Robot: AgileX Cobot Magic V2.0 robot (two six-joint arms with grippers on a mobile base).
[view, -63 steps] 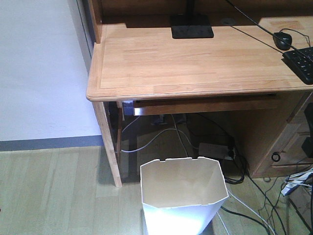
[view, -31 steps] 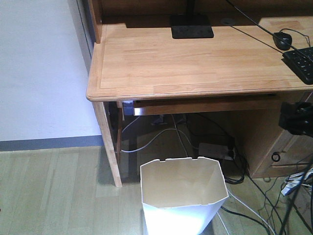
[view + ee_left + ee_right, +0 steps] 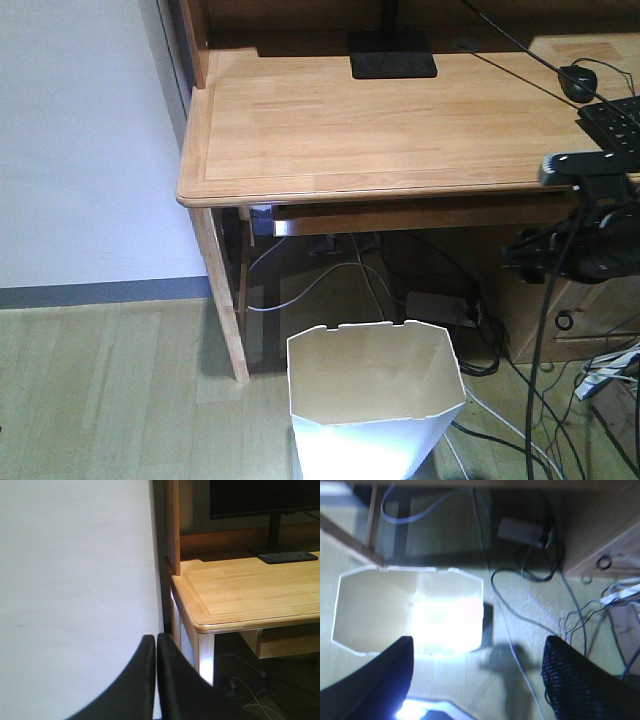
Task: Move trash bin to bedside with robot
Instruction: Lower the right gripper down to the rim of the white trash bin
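The bin (image 3: 375, 400) stands on the floor before the desk (image 3: 380, 120), near its left leg. Only the right wrist view shows the right gripper (image 3: 479, 675) spread wide, with the bin lower down. The left gripper (image 3: 156, 675) (pressed together, empty) faces the wall (image 3: 75, 570)

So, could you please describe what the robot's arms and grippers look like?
The right arm is black and jointed, topped by a grey bar-shaped module, with thin black cables trailing down. The left gripper has smooth, curved black fingers; the right gripper has black fingers, one finely textured.
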